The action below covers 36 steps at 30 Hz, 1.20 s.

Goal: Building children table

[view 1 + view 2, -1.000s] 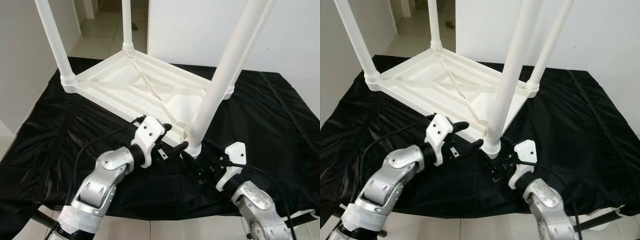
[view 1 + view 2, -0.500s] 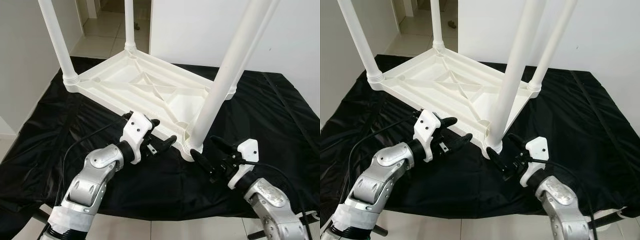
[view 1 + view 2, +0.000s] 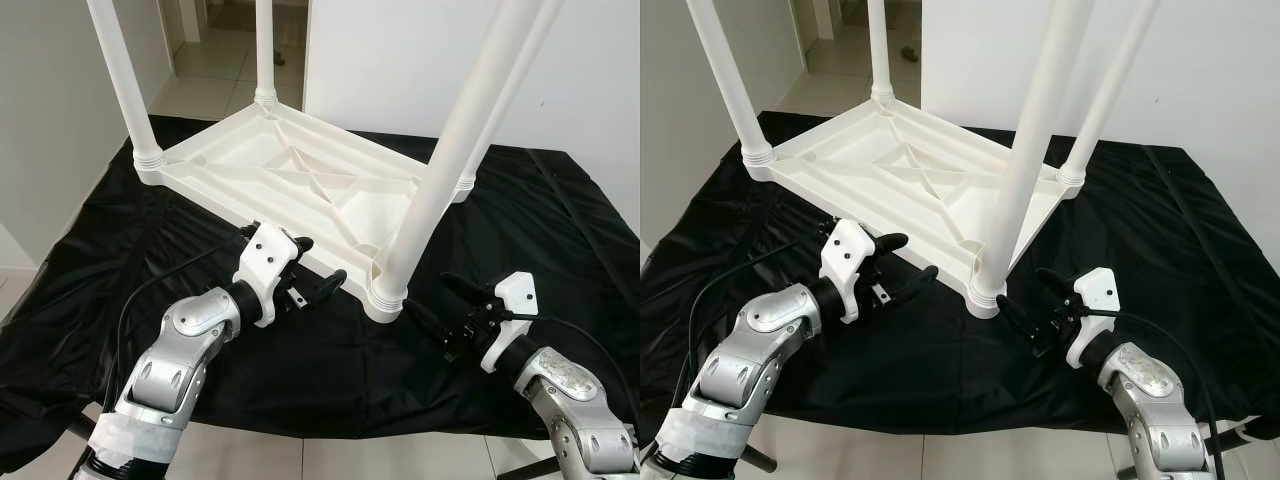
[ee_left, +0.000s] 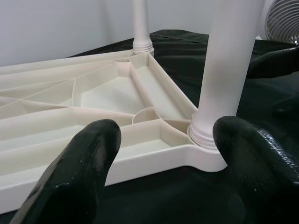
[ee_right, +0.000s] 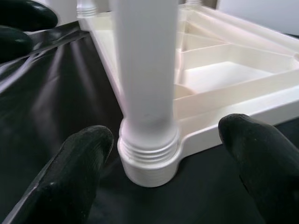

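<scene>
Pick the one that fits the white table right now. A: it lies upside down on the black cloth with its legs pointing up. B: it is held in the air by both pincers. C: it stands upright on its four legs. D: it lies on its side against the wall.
A: the table top rests underside up on the black cloth, and the nearest leg rises from its corner socket.
</scene>
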### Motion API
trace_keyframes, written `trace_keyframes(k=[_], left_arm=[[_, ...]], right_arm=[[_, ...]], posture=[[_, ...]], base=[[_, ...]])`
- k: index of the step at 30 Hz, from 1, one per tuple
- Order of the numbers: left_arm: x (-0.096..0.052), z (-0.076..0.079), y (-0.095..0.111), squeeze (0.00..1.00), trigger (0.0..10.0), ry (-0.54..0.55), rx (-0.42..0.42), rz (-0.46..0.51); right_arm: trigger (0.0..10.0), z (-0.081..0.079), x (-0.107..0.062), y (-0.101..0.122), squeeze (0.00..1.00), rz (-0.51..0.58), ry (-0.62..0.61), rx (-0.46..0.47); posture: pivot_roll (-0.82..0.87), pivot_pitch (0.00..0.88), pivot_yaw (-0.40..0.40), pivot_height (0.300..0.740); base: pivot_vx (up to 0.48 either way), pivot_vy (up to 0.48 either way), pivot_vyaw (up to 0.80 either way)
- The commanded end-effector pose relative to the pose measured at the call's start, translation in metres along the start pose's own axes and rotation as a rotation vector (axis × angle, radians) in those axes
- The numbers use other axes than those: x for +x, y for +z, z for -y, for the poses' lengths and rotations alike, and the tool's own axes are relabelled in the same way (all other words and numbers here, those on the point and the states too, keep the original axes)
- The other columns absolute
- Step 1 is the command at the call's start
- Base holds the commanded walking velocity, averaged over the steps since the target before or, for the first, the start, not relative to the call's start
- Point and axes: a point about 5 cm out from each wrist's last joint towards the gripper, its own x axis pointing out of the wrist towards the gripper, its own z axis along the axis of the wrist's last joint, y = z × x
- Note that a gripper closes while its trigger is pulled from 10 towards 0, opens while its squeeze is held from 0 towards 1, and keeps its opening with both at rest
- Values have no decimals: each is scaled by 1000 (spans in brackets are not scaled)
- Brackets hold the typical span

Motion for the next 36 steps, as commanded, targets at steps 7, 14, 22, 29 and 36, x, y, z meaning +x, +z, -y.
trace_keyframes(k=[7, 14, 22, 29, 36], left_arm=[[-1, 4, 3, 0, 10000, -16, 7, 9], [-1, 7, 2, 0, 10000, -50, 1, -1], [-4, 35, -2, 0, 10000, -162, -21, -26], [-7, 43, -2, 0, 10000, -179, -32, -29], [-7, 50, 1, 0, 10000, -177, -39, -27]], right_arm=[[10000, 6, 6, -5, 0, -48, 126, -23], [10000, 9, 11, -6, 0, -48, 140, -28], [10000, 10, 49, -13, 0, -39, 233, -33], [10000, 10, 68, -16, 0, -41, 247, -27], [10000, 13, 88, -20, 0, -37, 255, -6]], posture=[[-11, 44, -65, 740], [-10, 44, -62, 740], [29, 58, -71, 740], [57, 69, -96, 740], [83, 86, -115, 740]], base=[[0, 0, 0], [0, 0, 0], [0, 0, 0], [0, 0, 0], [0, 0, 0]])
